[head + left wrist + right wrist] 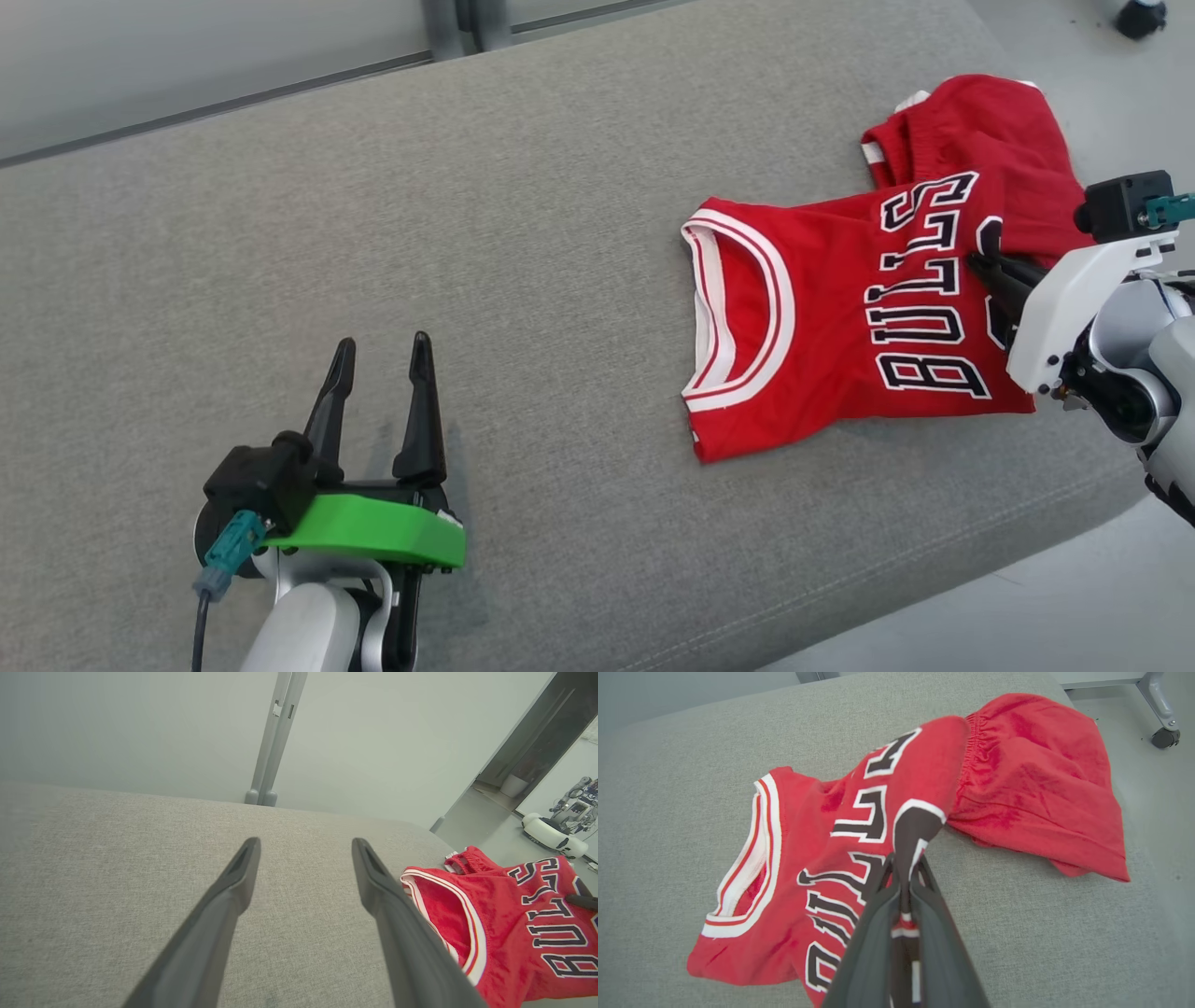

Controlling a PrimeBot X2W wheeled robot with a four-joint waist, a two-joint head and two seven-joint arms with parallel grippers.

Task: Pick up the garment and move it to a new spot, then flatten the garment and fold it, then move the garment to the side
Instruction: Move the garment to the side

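Clamping right gripper (903, 872) on red jersey (840, 317) at frame right; hovering left gripper (383, 350), fingers apart, over grey surface (467, 187), lower left.

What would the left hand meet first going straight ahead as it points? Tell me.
Nothing close: the open left hand points across bare grey cushion, the red jersey off to its right. Beyond the far edge stands a grey post, though depth is unclear.

Soft red cloth jersey (840, 308) on matt, coarse-woven grey upholstery (467, 233)
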